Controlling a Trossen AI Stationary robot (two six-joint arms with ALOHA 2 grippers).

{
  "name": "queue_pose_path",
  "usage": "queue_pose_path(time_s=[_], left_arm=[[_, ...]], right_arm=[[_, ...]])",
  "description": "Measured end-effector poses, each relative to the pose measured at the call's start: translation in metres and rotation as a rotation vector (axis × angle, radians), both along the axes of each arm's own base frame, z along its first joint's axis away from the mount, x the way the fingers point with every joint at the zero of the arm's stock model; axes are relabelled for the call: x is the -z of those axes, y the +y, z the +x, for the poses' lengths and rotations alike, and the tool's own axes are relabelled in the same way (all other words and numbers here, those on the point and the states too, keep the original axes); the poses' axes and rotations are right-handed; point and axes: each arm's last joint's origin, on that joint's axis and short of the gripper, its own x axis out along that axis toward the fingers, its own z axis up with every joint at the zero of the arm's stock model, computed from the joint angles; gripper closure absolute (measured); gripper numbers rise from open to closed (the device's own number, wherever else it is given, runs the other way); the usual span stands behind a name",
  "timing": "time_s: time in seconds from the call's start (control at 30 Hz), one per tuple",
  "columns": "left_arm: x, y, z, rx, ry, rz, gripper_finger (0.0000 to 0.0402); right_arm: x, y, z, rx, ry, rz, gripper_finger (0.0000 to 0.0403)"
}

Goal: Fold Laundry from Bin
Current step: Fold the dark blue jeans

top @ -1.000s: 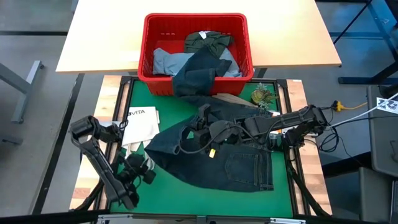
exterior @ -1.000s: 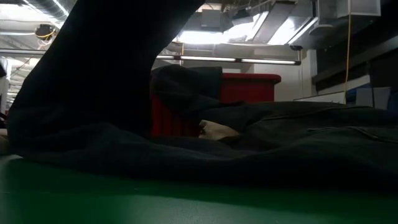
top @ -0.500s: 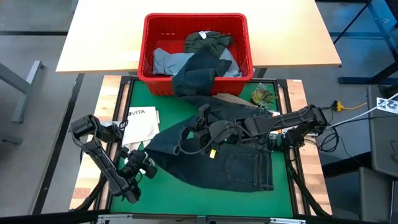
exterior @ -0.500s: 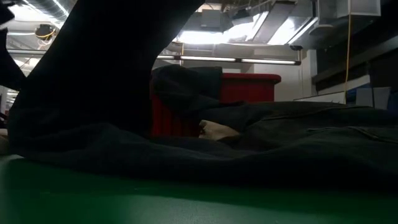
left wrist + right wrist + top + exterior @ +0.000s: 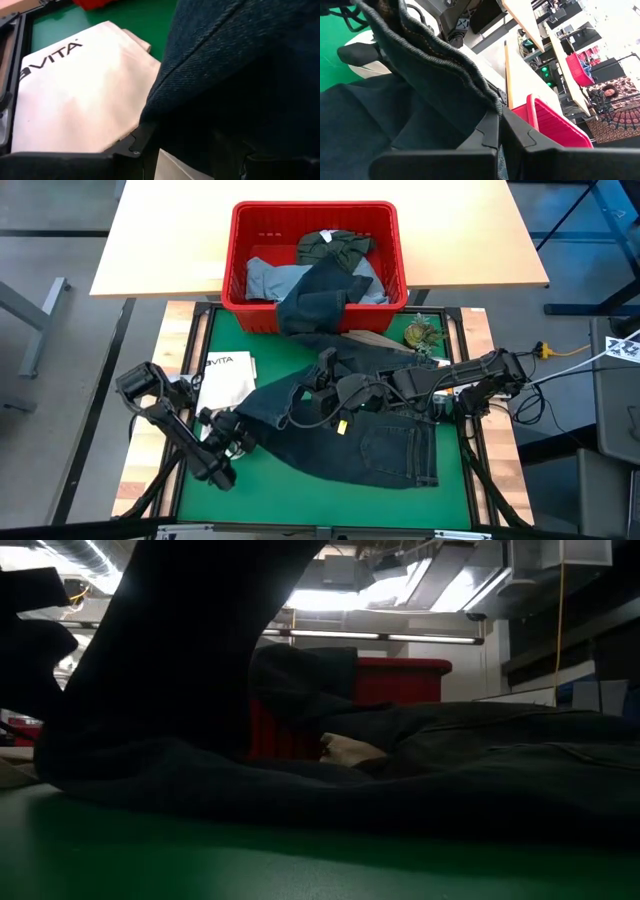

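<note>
From above, navy jeans [image 5: 345,435] sprawl across the green tabletop [image 5: 300,490] below the red bin [image 5: 316,265]. Left end effector [image 5: 238,438] meets their edge beside a white tote [image 5: 225,380]. Its wrist view shows denim between spread fingers. Right wrist view shows the right end effector [image 5: 500,127] pinching a seam.

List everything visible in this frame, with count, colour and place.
bin: one, red, far table edge.
dark navy jeans: one, spread on the green mat.
leg of the same jeans: one, draped over the bin's front rim.
light blue jeans: one, inside the bin.
olive-green piece: one, inside the bin.
white tote bag: one, mat's left.
left end effector: at the jeans' left edge.
right end effector: shut on the dark navy jeans.
</note>
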Motion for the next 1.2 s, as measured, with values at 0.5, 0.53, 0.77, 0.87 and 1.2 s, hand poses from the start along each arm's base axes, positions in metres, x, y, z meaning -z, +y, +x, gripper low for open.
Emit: queue_pose_path(time_s=[0.5,0.53,0.77,0.87,1.2], left_arm=[[-0.007,-0.006,0.004,-0.038,0.05,-0.05,0.0399],[-0.011,-0.009,0.004,-0.037,0.06,-0.055,0.04],[-0.052,-0.039,0.007,-0.003,0.089,-0.084,0.0401],[-0.07,-0.053,0.007,-0.009,0.127,-0.158,0.0401],[-0.098,-0.074,0.006,0.067,0.085,-0.216,0.0396]], right_arm=[[0.0,0.0,0.0,0.0,0.0,0.0,0.0398],[0.0,0.0,0.0,0.0,0.0,0.0,0.0398],[0.0,0.0,0.0,0.0,-0.001,0.0,0.0398],[0.0,0.0,0.0,0.0,-0.001,0.0,0.0398],[-0.001,0.0,0.0,0.001,-0.01,-0.001,0.0398]])
